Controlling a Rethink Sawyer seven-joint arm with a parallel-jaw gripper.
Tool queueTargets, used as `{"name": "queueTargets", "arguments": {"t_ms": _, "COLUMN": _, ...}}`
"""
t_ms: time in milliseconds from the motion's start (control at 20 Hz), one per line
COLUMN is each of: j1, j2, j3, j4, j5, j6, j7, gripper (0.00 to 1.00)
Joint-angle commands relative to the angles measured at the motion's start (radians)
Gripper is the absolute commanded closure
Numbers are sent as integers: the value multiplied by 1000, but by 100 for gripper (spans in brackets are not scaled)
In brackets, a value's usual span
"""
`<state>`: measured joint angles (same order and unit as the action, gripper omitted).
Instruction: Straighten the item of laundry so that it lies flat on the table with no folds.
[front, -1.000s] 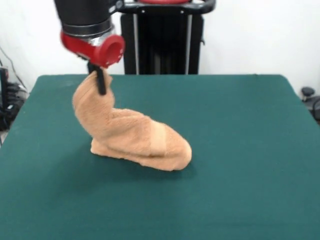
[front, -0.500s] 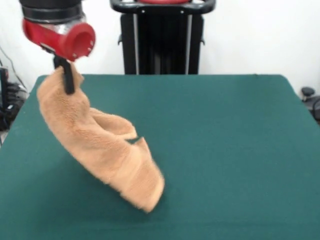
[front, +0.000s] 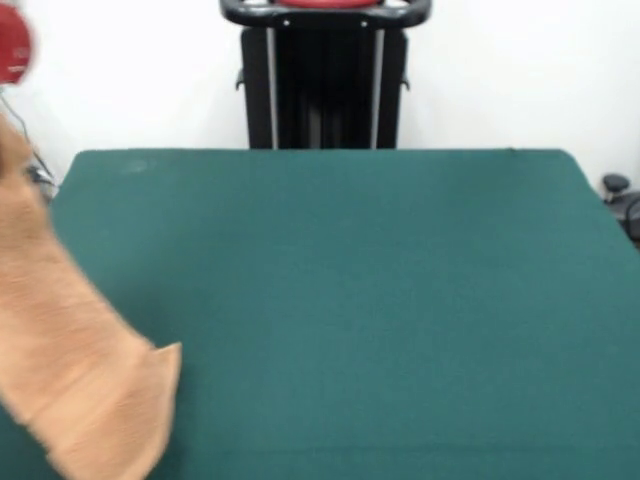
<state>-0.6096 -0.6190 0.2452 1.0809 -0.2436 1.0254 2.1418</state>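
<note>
- Right, the biggest thing on my screen is the table (front: 380, 300), its dark green top filling most of the front view, from the bottom edge back to the far side.
- Behind it I see the robot's black pedestal (front: 325, 80) standing upright at the far edge, against a plain white wall (front: 520, 70).
- The towel (front: 70, 370) is at the left edge of my picture, a tan terry strip running from high up on the left down toward the near-left corner of the table. It looks blurred and bunched rather than spread out. I cannot tell whether its lower end touches the green top or hangs above it.
- Part of the towel is cut off by the left edge, so I see no full outline, but a paler stripe shows near the lower end.
- Of the arm (front: 12, 45) I get only a sliver of red at the top-left corner, just above the towel's upper end.
- The gripper is closed and has hold of the towel.
- Some dark cables and gear (front: 622, 200) sit beyond the table's right edge.
</note>
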Motion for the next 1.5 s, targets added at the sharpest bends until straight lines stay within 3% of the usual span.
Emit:
{"name": "queueTargets", "arguments": {"t_ms": 50, "j1": -63, "j2": 106, "j3": 140, "j4": -73, "j5": -69, "j6": 30, "j7": -449, "gripper": 100}}
{"name": "queueTargets", "arguments": {"t_ms": 400, "j1": -86, "j2": 119, "j3": 145, "j4": 15, "j5": -99, "j6": -106, "j7": -398, "gripper": 100}}
{"name": "queueTargets", "arguments": {"t_ms": 650, "j1": -52, "j2": 57, "j3": 124, "j4": 68, "j5": -107, "j6": -90, "j7": -343, "gripper": 100}}
{"name": "queueTargets", "arguments": {"t_ms": 750, "j1": -28, "j2": 20, "j3": 118, "j4": 98, "j5": -96, "j6": -27, "j7": -331, "gripper": 100}}
{"name": "queueTargets", "arguments": {"t_ms": 1050, "j1": 46, "j2": -106, "j3": 60, "j4": 218, "j5": -43, "j6": 34, "j7": -147, "gripper": 100}}
{"name": "queueTargets", "arguments": {"t_ms": 1500, "j1": 108, "j2": -160, "j3": 25, "j4": 306, "j5": 8, "j6": -4, "j7": -16, "gripper": 100}}
